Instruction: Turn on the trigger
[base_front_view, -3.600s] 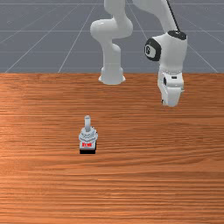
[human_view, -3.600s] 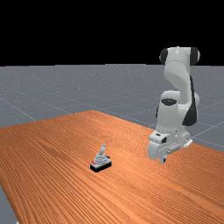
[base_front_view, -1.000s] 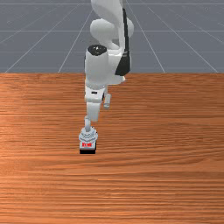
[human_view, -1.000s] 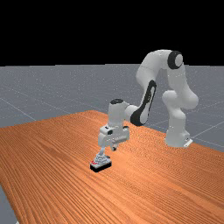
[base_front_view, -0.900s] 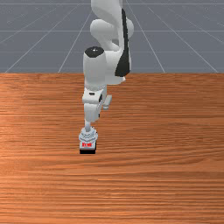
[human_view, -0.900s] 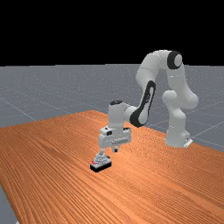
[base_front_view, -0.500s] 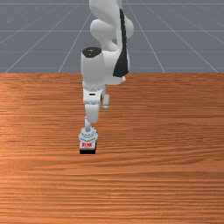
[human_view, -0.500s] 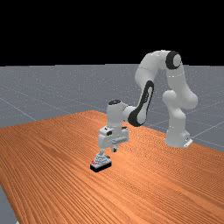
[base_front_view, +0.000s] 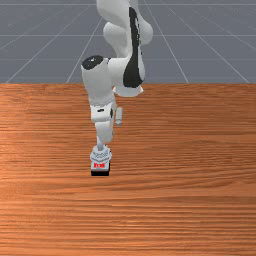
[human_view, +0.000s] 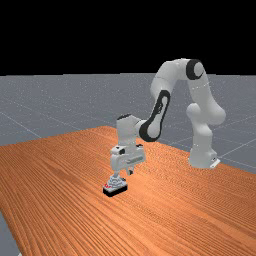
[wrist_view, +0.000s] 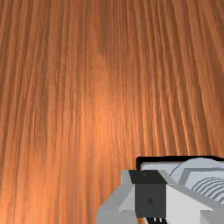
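In the far view my white two-finger gripper (human_view: 127, 160) hangs left of centre, above the grey joystick with a black base and red marking (human_view: 115, 187); whether I'm open, closed or touching it, I can't tell. The joystick stands upright on the orange-brown wooden table (base_front_view: 190, 185), lower left of the front view's centre.

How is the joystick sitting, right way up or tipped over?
The joystick is right way up: its black base rests flat on the table, with the grey stick above it.
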